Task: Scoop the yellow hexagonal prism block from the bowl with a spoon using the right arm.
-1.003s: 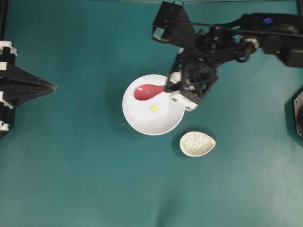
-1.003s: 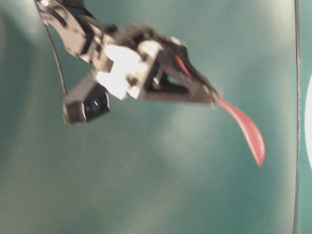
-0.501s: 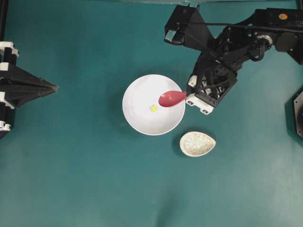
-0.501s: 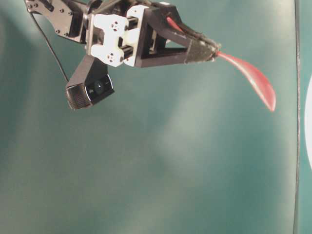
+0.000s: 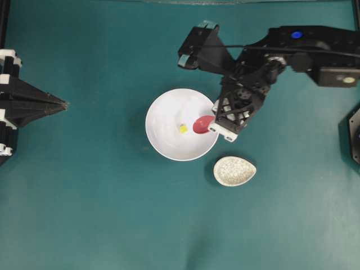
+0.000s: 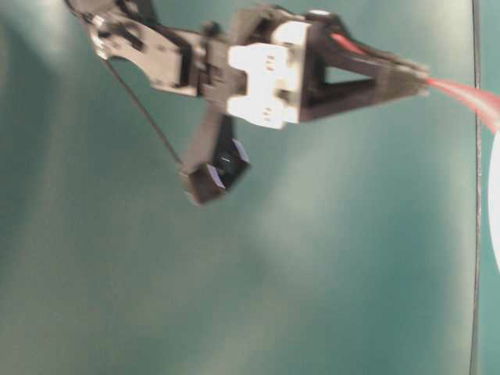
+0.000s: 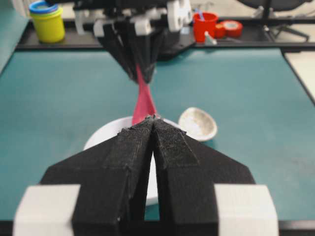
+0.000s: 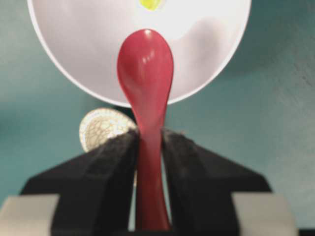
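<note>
Holding the spoon (image 8: 146, 73) clamped by its handle in the right gripper (image 8: 148, 147), we poise its head over the bowl (image 5: 163, 138), just beside the yellow block (image 5: 183, 129) resting inside. Next, we judge, we must dip and slide under it.

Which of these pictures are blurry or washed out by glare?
Table-level view: the right claw is motion-smeared. Right wrist view: the large round white bowl is overexposed, and the tiny yellow hexagonal block is soft at the top edge. Overhead view: fairly sharp, evenly lit.
</note>
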Controlling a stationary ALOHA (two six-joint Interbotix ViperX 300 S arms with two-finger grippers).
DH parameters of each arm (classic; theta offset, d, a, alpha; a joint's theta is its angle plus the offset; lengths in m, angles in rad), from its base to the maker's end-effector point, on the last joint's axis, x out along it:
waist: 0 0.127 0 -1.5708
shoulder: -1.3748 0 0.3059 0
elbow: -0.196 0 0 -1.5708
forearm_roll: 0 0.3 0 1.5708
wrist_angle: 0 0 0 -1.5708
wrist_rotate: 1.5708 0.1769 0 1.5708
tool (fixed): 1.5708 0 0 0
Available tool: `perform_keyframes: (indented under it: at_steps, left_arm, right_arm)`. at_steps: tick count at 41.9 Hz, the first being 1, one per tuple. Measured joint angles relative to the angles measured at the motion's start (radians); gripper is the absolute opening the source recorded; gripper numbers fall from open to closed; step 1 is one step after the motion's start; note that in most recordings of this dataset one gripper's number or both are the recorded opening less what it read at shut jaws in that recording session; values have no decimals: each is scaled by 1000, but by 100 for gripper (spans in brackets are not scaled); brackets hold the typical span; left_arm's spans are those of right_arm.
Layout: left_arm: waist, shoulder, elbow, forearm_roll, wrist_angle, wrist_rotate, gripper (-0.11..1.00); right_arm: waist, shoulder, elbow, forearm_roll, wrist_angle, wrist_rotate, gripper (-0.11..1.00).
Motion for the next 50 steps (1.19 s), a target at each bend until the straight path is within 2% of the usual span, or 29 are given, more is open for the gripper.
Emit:
perform_keyframes:
  at_steps: [33,50]
  left_arm:
    - [0,-2,0,0,0,0,0]
    - [0,-2,0,2,0,0,0]
  right_arm:
    - [29,126,0,2,-229,-14,24]
    - [31,126,-6,-26,-359,-12,24]
